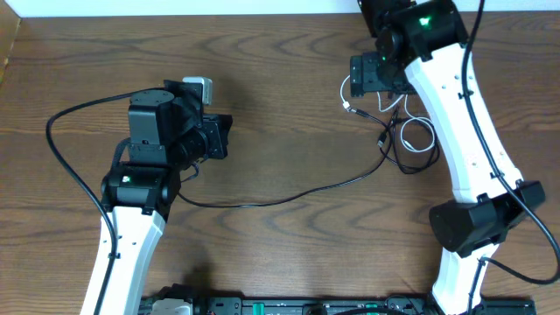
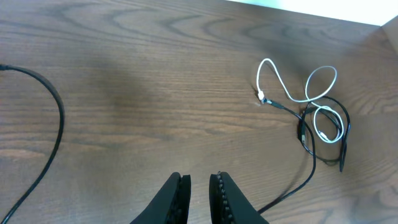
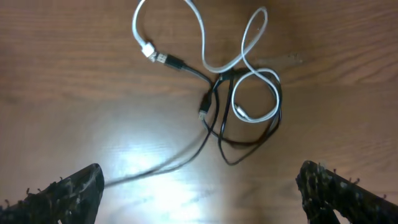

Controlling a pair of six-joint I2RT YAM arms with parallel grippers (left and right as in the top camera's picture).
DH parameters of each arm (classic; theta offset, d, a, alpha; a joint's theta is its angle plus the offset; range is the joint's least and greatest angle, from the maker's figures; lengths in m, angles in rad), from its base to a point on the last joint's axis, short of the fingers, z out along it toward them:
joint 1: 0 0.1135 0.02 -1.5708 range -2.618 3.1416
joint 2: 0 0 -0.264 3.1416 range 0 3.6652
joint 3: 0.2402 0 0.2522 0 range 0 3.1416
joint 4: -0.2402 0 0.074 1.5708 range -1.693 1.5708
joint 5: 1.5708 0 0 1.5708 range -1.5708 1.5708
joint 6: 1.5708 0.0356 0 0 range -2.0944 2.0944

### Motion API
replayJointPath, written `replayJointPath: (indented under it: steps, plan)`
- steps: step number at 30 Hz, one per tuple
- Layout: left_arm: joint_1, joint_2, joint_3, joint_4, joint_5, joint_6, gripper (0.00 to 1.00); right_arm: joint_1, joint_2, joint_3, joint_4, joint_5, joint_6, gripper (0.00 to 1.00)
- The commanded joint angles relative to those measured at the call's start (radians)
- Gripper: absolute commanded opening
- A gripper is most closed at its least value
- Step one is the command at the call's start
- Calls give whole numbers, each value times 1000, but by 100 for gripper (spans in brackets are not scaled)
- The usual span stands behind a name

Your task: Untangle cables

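Knot: the cables (image 1: 409, 136) sat in one loose tangle at about 2 o'clock on the table (image 1: 280, 52) in the overhead view, just beside the right arm (image 1: 464, 131).
White cord (image 3: 203, 40): it made a couple of open loops, with a small ring at the 3 o'clock side of the knot, and it crossed the black one in the middle.
Black cord (image 3: 194, 71): it was mixed in under the white loops. A long tail ran off toward 8 o'clock across the table, over to the left arm (image 1: 131, 236).
Plugs: the white plug (image 3: 148, 51) and a black plug (image 3: 174, 62) lay touching end to end at 10 o'clock of the knot, in the right wrist view.
Right gripper (image 3: 205, 196): its fingers were spread wide. It hung right over the knot with nothing in it, clear of the cords.
Left gripper (image 2: 199, 190): its fingers were pinched nearly together with just a sliver of gap and nothing between them. It was well apart from the knot, which showed at 2 o'clock in its view.
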Motion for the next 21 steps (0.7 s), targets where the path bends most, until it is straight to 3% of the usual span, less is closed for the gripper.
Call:
replayJointPath:
  steps: [1,21]
  plan:
    - [-2,2,-2,-11,-5,12,17,-34,-8,-72,62,53,89,95]
    - [-2,2,-2,-48,6,12,17,-147,61,-319,398,50,373,95]
